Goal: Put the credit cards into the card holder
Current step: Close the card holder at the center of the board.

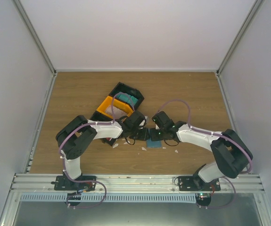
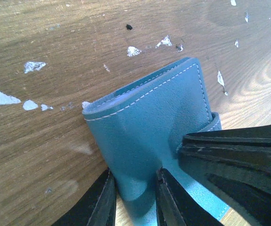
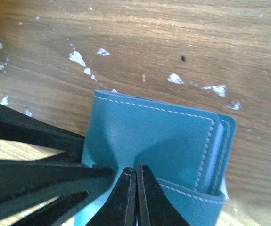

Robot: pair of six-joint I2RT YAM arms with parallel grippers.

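The slate-blue card holder lies folded on the wooden table between both arms. In the left wrist view my left gripper has its two fingers closed on a raised fold of the card holder. In the right wrist view my right gripper is pinched shut on the card holder's cover, which creases toward the jaws. A paler layer shows between its leaves at the right edge. Teal credit cards lie in the bin behind. Both grippers meet over the holder.
A black-and-orange bin stands behind the left gripper. Small white scraps are scattered on the wood around the holder. White walls close in the table on three sides.
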